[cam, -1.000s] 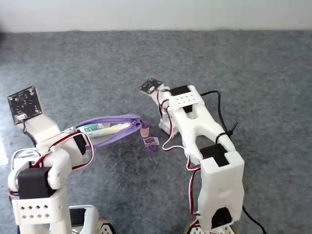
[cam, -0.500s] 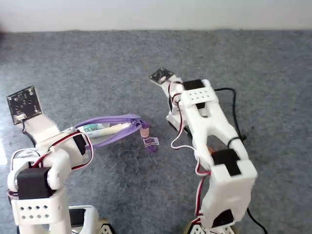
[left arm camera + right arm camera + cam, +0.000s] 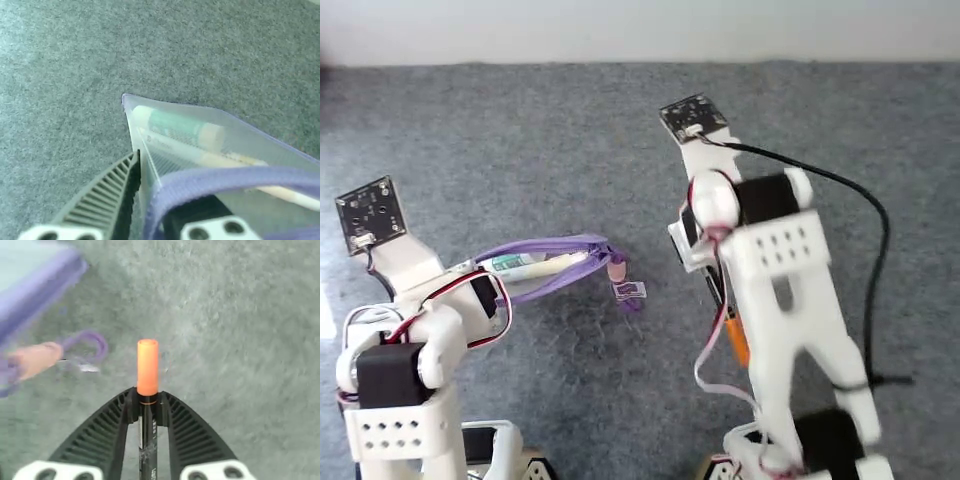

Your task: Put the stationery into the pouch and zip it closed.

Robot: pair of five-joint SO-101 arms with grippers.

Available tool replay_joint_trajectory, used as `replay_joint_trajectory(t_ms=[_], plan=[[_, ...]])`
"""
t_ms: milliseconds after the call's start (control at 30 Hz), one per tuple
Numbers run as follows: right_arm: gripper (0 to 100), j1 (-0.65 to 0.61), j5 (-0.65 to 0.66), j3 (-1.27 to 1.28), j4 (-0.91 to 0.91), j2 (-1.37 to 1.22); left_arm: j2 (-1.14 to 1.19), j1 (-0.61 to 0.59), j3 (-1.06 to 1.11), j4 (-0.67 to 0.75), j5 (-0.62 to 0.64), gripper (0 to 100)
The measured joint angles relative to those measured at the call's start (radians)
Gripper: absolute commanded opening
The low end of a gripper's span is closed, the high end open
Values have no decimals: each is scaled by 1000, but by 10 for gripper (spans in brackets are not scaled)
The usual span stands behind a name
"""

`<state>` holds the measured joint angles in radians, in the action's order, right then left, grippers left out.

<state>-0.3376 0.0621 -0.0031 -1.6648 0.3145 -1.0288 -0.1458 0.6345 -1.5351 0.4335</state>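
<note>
The right gripper (image 3: 147,396) clamps an orange-capped pen (image 3: 147,365) beyond the pouch (image 3: 545,262) and its zipper pull (image 3: 617,268), crosswise to its mouth. The left gripper (image 3: 145,170) pinches the pouch's opposite end.

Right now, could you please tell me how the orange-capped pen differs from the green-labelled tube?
The orange-capped pen is clamped in the right gripper, outside the pouch; the green-labelled tube lies inside it. The pen is slim and black-bodied; the tube looks thicker and pale. Both are stationery.
</note>
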Motion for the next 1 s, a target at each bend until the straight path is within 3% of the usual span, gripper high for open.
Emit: replay_joint_trajectory(t_ms=[167, 300, 633, 1000], plan=[[8, -124, -244, 0, 11, 224, 0, 0, 0, 0, 0, 13], [8, -255, -362, 0, 123, 390, 0, 0, 0, 0, 0, 13], [9, -394, -496, 14, 557, 497, 0, 0, 0, 0, 0, 13], [9, -422, -508, 353, 1019, 496, 0, 0, 0, 0, 0, 13]])
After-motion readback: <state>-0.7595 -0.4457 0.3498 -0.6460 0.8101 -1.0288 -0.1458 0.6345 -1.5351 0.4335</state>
